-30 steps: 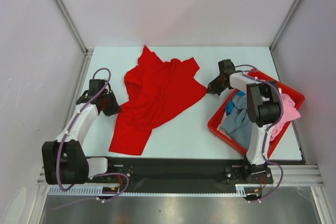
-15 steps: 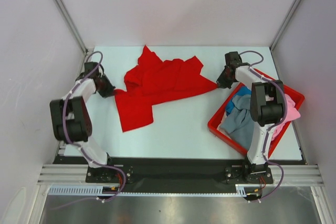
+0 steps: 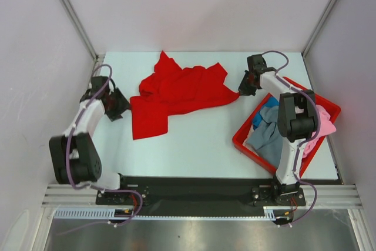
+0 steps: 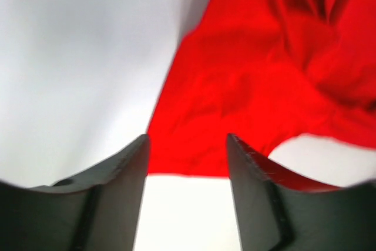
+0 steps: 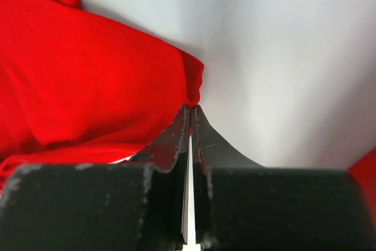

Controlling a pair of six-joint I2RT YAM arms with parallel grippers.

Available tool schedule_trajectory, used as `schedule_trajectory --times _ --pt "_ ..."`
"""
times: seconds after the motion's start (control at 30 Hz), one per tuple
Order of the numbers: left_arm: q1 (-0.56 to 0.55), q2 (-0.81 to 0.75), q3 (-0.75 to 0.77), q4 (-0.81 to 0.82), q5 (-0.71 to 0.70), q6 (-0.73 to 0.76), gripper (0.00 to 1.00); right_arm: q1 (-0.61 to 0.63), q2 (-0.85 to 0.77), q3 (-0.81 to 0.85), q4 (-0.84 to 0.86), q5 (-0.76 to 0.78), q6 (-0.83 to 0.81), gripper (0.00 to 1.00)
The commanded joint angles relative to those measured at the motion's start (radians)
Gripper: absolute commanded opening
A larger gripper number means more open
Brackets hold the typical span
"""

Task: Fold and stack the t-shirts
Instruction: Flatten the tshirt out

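Red t-shirt (image 3: 176,95) is lying crumpled in soft folds on the white table (image 3: 200,151). A rigid red bin (image 3: 332,108) is sitting to its right, holding grey-blue cloth (image 3: 267,136) and pink cloth (image 3: 324,124). The right end effector (image 5: 191,109) is pinching the shirt's right corner; the left end effector (image 4: 187,145) is gaping open just beside its left edge.

One red t-shirt (image 3: 176,95), large and unfolded, lay crumpled across the middle of the counter (image 3: 200,145) toward its far edge, its right corner drawn to a point. A grey-blue t-shirt (image 3: 267,136), pink t-shirt (image 3: 323,123) and blue t-shirt (image 3: 268,110) lay bunched near the right edge.
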Motion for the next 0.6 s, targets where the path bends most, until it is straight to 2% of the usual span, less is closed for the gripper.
schedule_trajectory --times 0.0,0.13,0.27,0.47,0.57 --pt "-0.046 -0.135 -0.193 -0.044 0.032 -0.052 0.58 0.005 -0.039 0.034 -0.018 -0.032 -0.007 0.00" --pt "-0.070 -0.152 -0.297 -0.012 0.041 -0.124 0.53 0.005 -0.042 0.025 -0.013 -0.040 0.000 0.00" --pt "-0.070 -0.104 -0.271 -0.006 -0.026 -0.105 0.52 0.010 -0.045 0.022 -0.016 -0.043 0.002 0.00" --pt "-0.091 -0.045 -0.281 0.001 -0.052 -0.131 0.52 0.013 -0.058 0.006 -0.015 -0.037 0.008 0.00" --pt "-0.093 -0.045 -0.268 0.016 -0.072 -0.117 0.47 0.015 -0.068 -0.004 -0.013 -0.038 0.013 0.00"
